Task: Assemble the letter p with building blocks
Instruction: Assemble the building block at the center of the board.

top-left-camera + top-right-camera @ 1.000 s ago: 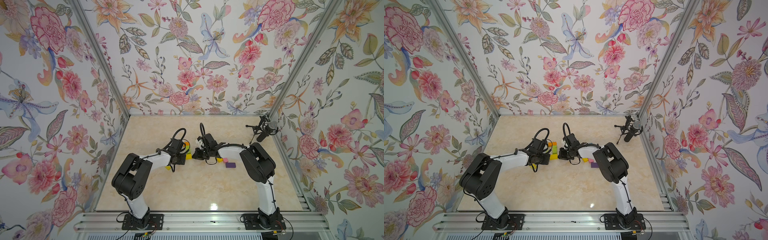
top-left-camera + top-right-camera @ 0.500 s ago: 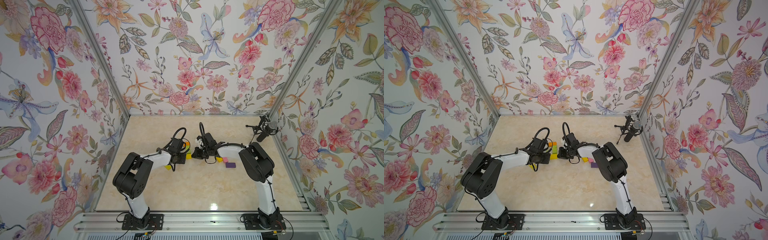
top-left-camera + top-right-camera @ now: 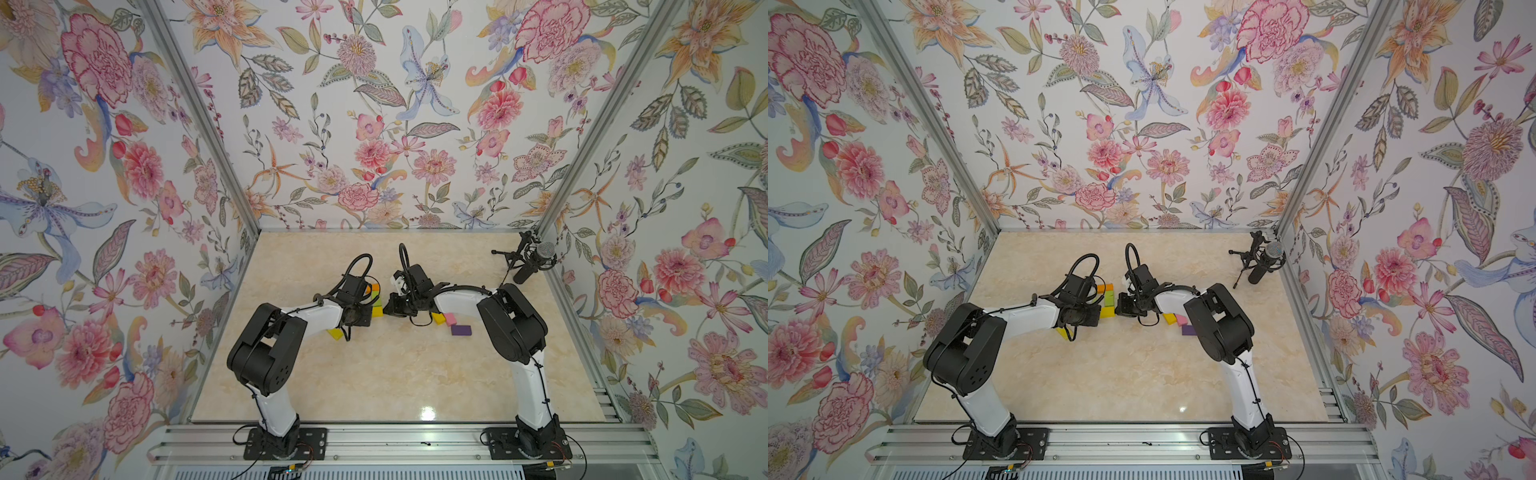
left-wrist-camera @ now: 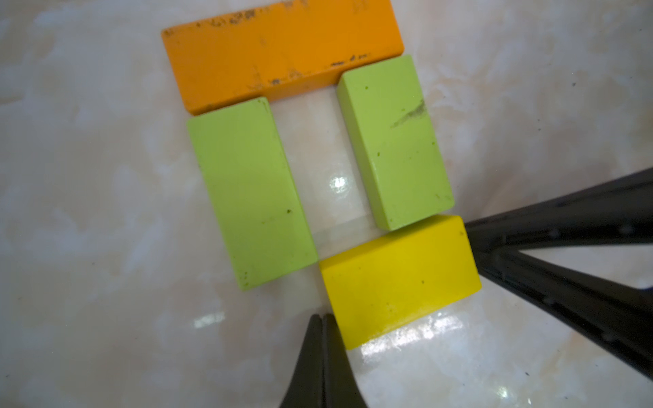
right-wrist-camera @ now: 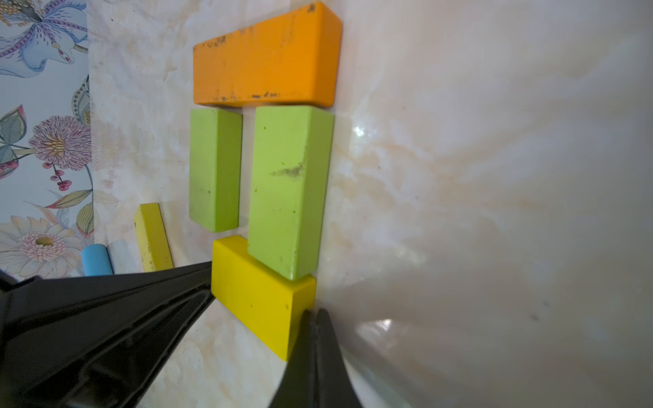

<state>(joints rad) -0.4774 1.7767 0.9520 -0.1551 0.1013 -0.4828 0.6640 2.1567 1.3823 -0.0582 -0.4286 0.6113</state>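
Four building blocks lie flat together mid-table: an orange block [image 4: 282,53], two lime green blocks [image 4: 251,190] [image 4: 395,141] side by side with a gap between them, and a yellow block [image 4: 399,279] at their near end. The yellow block sits skewed. My left gripper [image 4: 322,317] is shut and empty, its tips at one corner of the yellow block. My right gripper [image 5: 314,312] is shut and empty, pressed against the yellow block's [image 5: 261,296] other end. In both top views the grippers [image 3: 368,318] [image 3: 388,309] face each other across the cluster [image 3: 1108,299].
Loose yellow [image 3: 437,318], pink [image 3: 450,319] and purple [image 3: 461,330] blocks lie beside the right arm. Another yellow block [image 3: 334,333] lies under the left forearm. A microphone on a stand [image 3: 532,262] stands at the back right. Floral walls enclose the table on three sides.
Both grippers stay shut beside the yellow block. The arms have barely shifted.
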